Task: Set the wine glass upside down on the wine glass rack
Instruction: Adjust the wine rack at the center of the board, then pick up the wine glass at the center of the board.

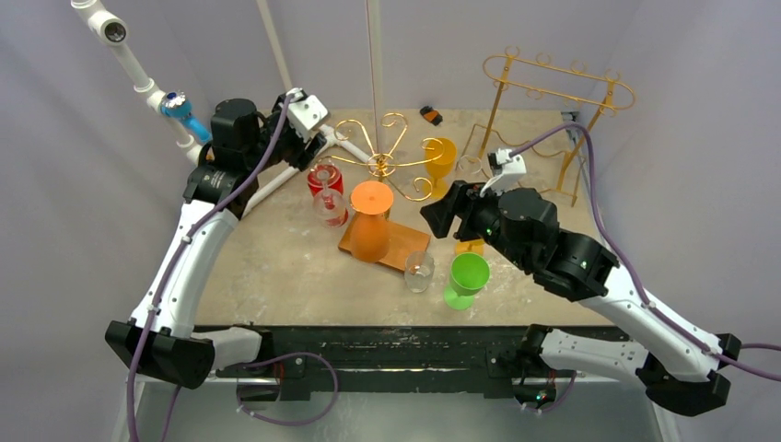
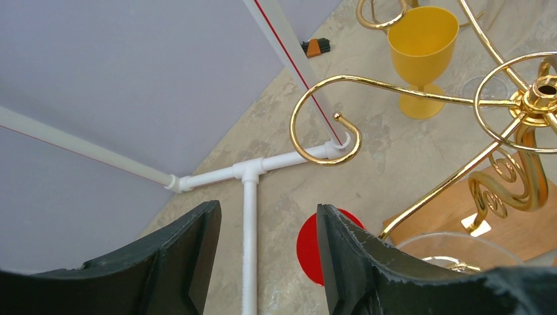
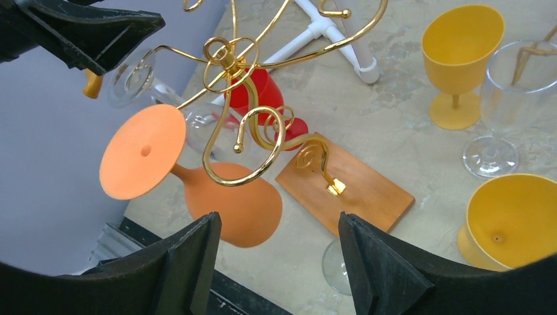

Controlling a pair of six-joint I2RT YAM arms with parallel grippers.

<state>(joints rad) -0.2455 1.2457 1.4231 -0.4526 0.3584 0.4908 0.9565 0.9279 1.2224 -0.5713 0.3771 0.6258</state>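
The gold wine glass rack (image 1: 378,166) stands on a wooden base (image 1: 402,244) at mid table. An orange glass and a clear glass (image 1: 330,207) hang upside down on it, and a red glass stands upright on the table. A clear glass (image 1: 419,272) and a green glass (image 1: 468,279) stand loose at the front. My left gripper (image 1: 311,145) is open and empty above the red glass's bowl (image 2: 314,246). My right gripper (image 1: 444,214) is open and empty beside the rack, with the orange glass (image 3: 230,197) and the base (image 3: 355,190) below it.
A yellow glass (image 1: 440,161) and another clear glass (image 3: 512,98) stand behind the rack, and a second yellow glass (image 3: 519,220) is under my right wrist. A second gold rack (image 1: 553,92) stands at the back right. White pipes (image 2: 249,197) lie at the back left.
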